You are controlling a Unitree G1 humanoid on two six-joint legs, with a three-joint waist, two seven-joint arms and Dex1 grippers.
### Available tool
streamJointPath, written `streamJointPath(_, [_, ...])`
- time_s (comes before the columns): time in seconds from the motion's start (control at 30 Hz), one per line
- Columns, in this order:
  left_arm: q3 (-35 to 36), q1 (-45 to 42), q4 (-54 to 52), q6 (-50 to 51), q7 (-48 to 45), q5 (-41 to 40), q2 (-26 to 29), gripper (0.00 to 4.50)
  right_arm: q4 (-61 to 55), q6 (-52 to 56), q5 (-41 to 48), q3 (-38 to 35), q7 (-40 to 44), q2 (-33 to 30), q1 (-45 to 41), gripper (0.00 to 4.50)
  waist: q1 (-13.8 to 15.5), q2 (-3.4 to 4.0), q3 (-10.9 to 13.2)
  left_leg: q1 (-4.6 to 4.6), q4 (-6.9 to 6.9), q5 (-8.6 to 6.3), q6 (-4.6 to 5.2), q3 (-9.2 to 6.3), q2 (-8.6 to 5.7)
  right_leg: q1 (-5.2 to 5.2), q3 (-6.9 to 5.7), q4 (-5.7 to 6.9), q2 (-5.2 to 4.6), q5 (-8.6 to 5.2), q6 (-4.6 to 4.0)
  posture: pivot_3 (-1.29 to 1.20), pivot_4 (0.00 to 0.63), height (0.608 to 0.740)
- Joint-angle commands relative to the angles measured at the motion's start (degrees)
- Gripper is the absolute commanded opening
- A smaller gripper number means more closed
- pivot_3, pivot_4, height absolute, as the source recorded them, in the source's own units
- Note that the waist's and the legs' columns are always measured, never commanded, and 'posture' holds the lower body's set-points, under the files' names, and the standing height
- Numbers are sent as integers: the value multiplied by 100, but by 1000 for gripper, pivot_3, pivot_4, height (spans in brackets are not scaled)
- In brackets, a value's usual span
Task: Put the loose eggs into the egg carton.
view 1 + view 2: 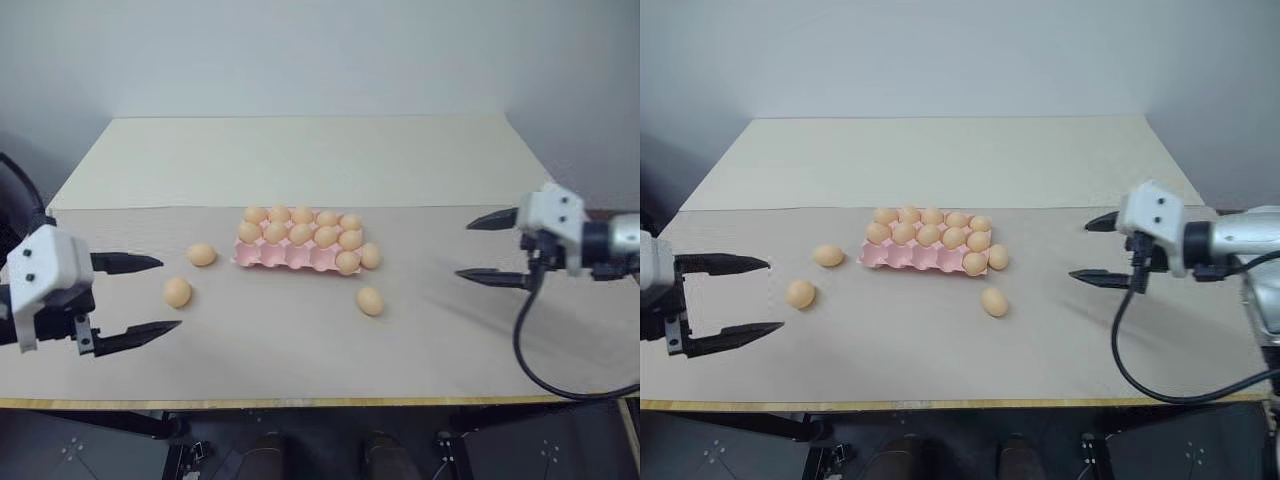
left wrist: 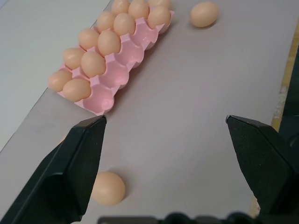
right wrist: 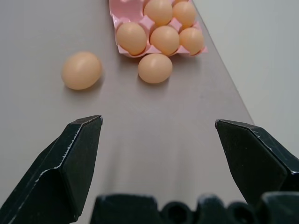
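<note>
I see four smooth oval loose eggs [image 1: 177, 292] beside the moulded pink egg carton [image 1: 290, 257] (scalloped edges). Both my left gripper [image 1: 150, 296] and right gripper [image 1: 478, 249] hang with jaws wide apart, empty.

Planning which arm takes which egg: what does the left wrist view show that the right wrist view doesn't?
Left wrist view: the open left gripper, the egg carton with its empty front cups, and a loose egg near one finger. Right wrist view: the open right gripper and another egg right beside the carton's end. Both: filled cups and a third loose egg lying apart.
</note>
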Motion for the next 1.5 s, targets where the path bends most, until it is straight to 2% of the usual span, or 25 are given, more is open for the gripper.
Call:
streamJointPath(0.03, [-210,-207,145,-207,-4,34,-5,4427,204,-140,-326,271,-366,401,-398,4500,-7,-2,1,-1,-1,0,0,0,1,-1,0,0,1,0,0,0,150,740])
streamJointPath(0.27, [-424,-333,373,-391,-78,167,3,4427,1306,-984,-1036,985,-632,1462,-1082,4500,-10,-4,2,-10,-4,1,-1,1,0,-15,0,4,0,0,0,0,150,740])
streamJointPath(0.5, [-335,-225,387,-513,-110,254,-102,4427,2474,-1914,-1652,1490,-723,2180,-1585,4500,-14,-5,3,-22,-3,1,-1,1,-2,-26,-1,4,-1,1,2,0,150,740])
streamJointPath(0.83, [-135,111,222,-606,-86,360,-308,4427,4168,-2988,-2295,1700,-1129,2808,-2265,4500,-45,-5,3,-29,-4,2,-3,3,0,-40,1,10,1,3,2,0,150,740])
streamJointPath(1.1, [-50,214,154,-597,-54,399,-364,4427,4868,-3307,-2459,1672,-1194,3144,-2530,4500,-73,-5,2,-29,-4,2,-4,3,0,-39,2,10,0,3,2,0,150,740])
streamJointPath(1.2, [-45,221,132,-590,-42,408,-378,4500,5071,-3350,-2495,1634,-1236,3181,-2579,3919,-93,-5,2,-29,-4,2,-4,3,0,-39,2,11,0,3,1,0,150,740])
streamJointPath(1.3, [-66,222,124,-597,-25,428,-387,4500,5109,-3435,-2572,1648,-1310,3148,-2587,2853,-118,-5,3,-29,-4,3,-4,2,0,-39,2,11,0,4,1,0,150,740])
streamJointPath(1.33, [-65,224,113,-593,-23,426,-392,4500,5101,-3463,-2607,1660,-1337,3125,-2579,2628,-129,-5,3,-29,-5,3,-4,2,0,-40,3,11,0,4,1,0,150,740])
streamJointPath(1.5, [-92,228,105,-581,-16,440,-393,4500,4835,-3505,-2638,1591,-1254,2870,-2436,2534,-144,-5,3,-30,-7,3,-4,2,0,-42,3,12,-1,4,1,0,150,740])
